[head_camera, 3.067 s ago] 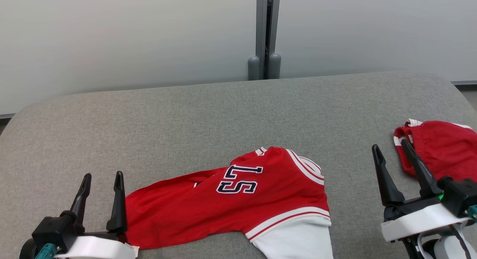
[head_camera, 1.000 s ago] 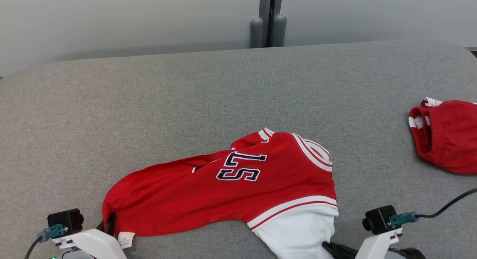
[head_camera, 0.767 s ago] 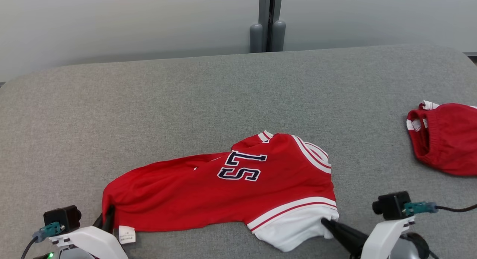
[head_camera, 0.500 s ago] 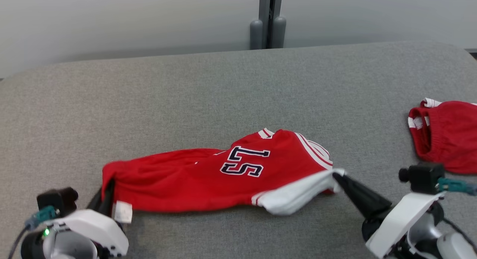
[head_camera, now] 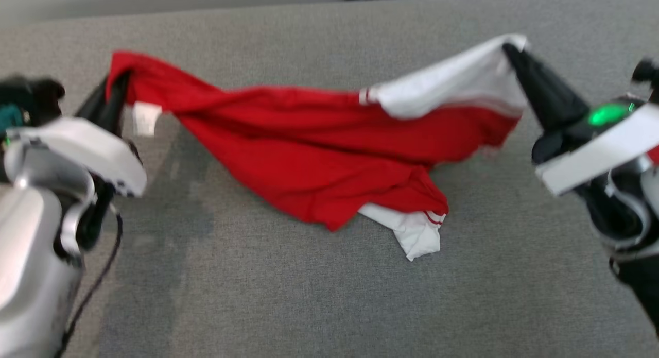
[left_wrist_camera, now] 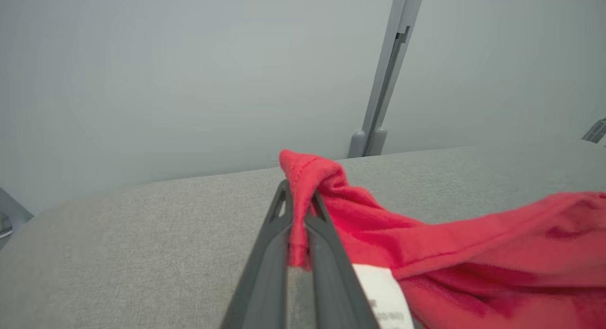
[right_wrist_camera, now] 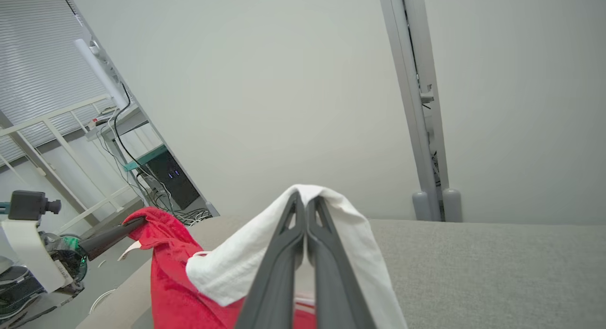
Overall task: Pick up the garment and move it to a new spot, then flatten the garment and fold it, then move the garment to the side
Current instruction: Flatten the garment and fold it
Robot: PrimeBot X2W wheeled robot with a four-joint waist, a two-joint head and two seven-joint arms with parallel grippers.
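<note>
2 tools, both clamped on cloth. Left tool (head_camera: 116, 85) closed narrow on a red corner of the garment (head_camera: 319, 157), a white label (head_camera: 144, 118) dangling just beside it. In the left wrist view, red hem bunched between the dark fingers (left_wrist_camera: 265, 281) and poking out past their tips. Right tool (head_camera: 512, 51) closed tight on the garment's white panel (head_camera: 453, 82), with white cloth draped over both fingers in the right wrist view. Garment strung between the 2 tools, upper edge up off the grey desk (head_camera: 257, 296), middle sagging. Lower part, a red fold with 1 white striped flap (head_camera: 417, 234), hanging down over the middle of the desk; touching it or not, cannot tell. Head view blurred. Beyond the far edge of the desk, a pale wall (left_wrist_camera: 189, 73) with a grey post (left_wrist_camera: 383, 83).
</note>
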